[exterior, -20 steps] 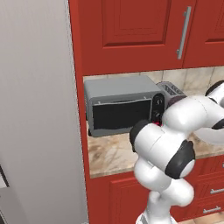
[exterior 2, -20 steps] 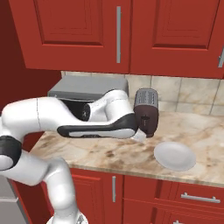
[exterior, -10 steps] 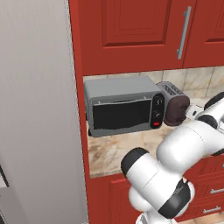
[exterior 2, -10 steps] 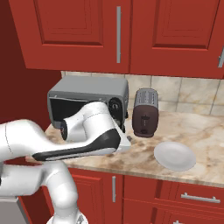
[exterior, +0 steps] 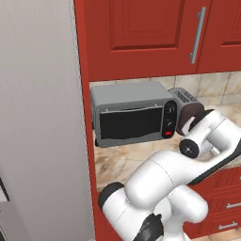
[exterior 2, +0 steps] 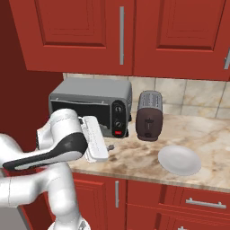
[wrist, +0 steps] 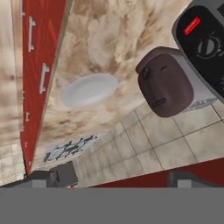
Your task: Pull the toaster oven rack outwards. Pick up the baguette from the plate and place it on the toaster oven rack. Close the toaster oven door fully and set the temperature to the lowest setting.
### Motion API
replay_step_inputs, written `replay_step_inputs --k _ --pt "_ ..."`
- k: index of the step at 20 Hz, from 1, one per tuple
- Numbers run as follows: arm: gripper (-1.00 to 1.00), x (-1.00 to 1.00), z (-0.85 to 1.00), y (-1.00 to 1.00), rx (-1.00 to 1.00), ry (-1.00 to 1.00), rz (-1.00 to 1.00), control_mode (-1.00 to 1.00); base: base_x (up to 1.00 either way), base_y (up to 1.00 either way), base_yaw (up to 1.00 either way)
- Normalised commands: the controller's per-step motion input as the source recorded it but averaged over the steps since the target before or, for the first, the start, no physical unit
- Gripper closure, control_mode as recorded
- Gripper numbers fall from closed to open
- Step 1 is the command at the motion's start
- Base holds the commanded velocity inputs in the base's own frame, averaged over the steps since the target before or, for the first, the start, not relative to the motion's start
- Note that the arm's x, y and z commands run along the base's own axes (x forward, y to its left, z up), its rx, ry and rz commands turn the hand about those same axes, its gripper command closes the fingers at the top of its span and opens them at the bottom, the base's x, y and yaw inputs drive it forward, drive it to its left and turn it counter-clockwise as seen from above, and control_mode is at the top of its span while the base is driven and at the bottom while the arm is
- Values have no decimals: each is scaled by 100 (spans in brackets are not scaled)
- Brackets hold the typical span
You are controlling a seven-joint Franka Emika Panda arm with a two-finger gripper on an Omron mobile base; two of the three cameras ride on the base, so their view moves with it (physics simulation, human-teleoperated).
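Gripper point(wrist: 118, 177) jaws stand wide, empty. From the left, the toaster oven point(exterior: 134, 114) sits with its door point(exterior: 129, 123) shut. From the right, the plate point(exterior 2: 179, 160) looks bare. Hand camera faces the slot toaster point(wrist: 168, 82); reaching now risks bumping it.

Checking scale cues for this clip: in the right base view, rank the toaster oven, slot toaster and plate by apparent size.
1. Toaster oven, clearly largest, though the arm hides part of it.
2. Plate and slot toaster look about alike; the plate sits nearer the camera, so I won't rank them.
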Motion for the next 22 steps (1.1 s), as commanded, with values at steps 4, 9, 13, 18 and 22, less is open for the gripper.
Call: replay_step_inputs --k 4,9,13,18,22 --pt "-100 -39 91 63 56 32 1 -100 0 0 0" --pt "-100 3 68 27 71 29 24 -100 0 0 0" --pt "-100 47 15 -41 3 15 65 -100 0 0 0" --pt "-100 57 10 -64 0 0 69 -100 0 0 0" --pt "-100 59 0 -51 -13 -2 49 -100 0 0 0"
